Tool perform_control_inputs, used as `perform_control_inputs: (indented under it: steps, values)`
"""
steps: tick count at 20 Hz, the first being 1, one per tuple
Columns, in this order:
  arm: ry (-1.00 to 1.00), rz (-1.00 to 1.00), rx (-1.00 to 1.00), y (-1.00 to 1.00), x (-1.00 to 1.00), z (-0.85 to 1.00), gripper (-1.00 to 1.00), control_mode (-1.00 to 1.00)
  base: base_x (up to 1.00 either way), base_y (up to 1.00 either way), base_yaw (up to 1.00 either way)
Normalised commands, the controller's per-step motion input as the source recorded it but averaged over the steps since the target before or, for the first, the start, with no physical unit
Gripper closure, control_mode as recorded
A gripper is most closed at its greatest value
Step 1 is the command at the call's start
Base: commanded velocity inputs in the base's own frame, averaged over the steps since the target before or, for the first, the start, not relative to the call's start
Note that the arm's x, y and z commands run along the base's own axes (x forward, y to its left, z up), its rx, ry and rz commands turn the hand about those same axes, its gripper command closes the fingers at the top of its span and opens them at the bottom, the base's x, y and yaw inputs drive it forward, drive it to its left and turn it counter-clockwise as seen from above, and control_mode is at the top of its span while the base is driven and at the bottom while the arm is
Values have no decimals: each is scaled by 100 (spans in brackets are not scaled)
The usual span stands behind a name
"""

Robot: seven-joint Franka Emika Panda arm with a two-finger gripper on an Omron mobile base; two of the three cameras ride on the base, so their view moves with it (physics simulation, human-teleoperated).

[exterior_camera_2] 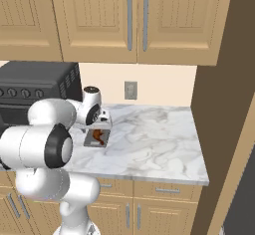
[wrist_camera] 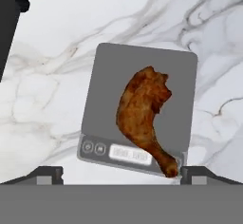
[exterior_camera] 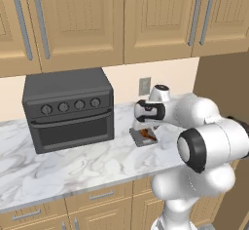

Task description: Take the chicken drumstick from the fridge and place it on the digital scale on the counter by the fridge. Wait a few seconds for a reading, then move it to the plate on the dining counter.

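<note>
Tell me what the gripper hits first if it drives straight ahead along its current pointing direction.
Most likely the chicken drumstick, which lies on the digital scale directly ahead of the open gripper in the hand view. The gap between them is hard to judge.

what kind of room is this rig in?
A rendered home kitchen, most likely. A black toaster oven sits on a marble counter under light wooden wall cabinets, and a chicken drumstick lies on a small digital scale, with the open tool just above it.
</note>
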Motion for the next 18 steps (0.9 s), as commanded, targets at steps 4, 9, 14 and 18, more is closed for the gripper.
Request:
perform_control_inputs:
  steps: [4,9,14,18]
  values:
    - [-3,-7,0,1,-59,69,-100,-100,0,0,0]
    - [0,-11,0,0,-53,42,-100,-100,0,0,0]
    - [4,-10,0,0,-30,26,-100,-100,0,0,0]
    - [0,-3,0,0,-6,5,-100,-100,0,0,0]
